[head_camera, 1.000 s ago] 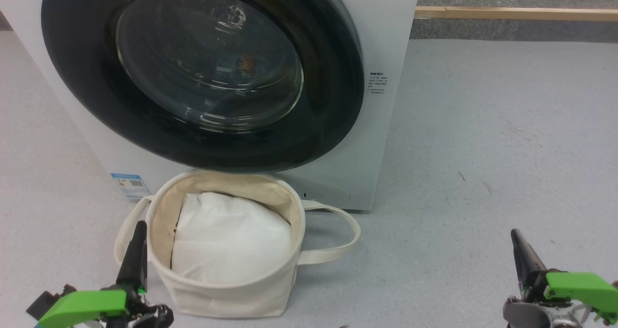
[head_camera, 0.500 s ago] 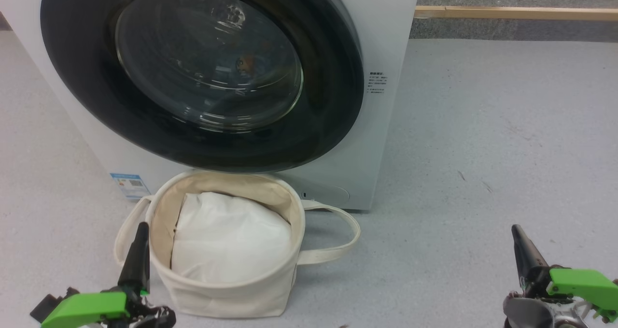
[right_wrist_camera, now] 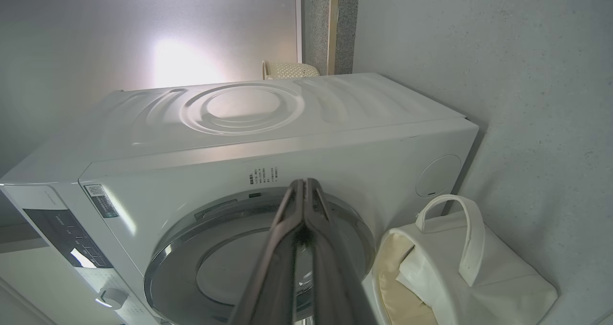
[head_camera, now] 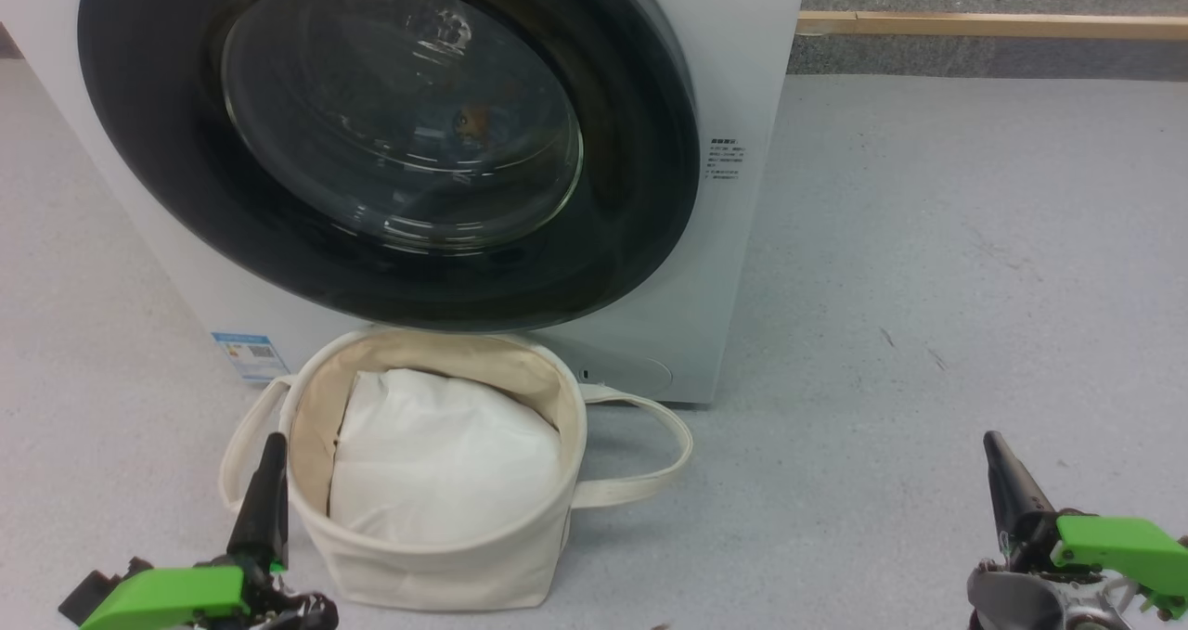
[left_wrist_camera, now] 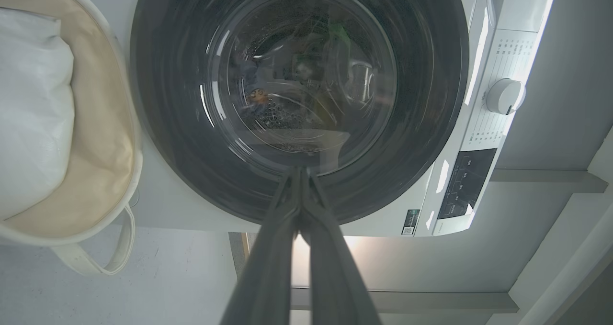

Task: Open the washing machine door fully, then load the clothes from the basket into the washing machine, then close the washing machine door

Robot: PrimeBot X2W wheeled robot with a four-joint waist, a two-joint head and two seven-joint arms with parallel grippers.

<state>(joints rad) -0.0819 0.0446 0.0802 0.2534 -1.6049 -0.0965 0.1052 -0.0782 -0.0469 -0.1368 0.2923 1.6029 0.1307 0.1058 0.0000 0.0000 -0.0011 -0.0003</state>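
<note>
Washing machine [head_camera: 742, 83]: far centre, on floor [head_camera: 928, 240]. Washing machine door [head_camera: 399, 129]: shut. Basket [head_camera: 445, 570]: just before machine, holds white cloth pad [head_camera: 445, 463]. Left gripper [head_camera: 272, 444]: closed, empty, beside basket's left. Right gripper [head_camera: 993, 444]: closed, empty, near right.

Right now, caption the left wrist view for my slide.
Shut left gripper points at the closed washing machine door, basket beside it.

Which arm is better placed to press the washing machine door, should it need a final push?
Left, probably. The left gripper, shut, sits beside the basket just below the door; the right gripper is off beyond the side of the washing machine.
</note>
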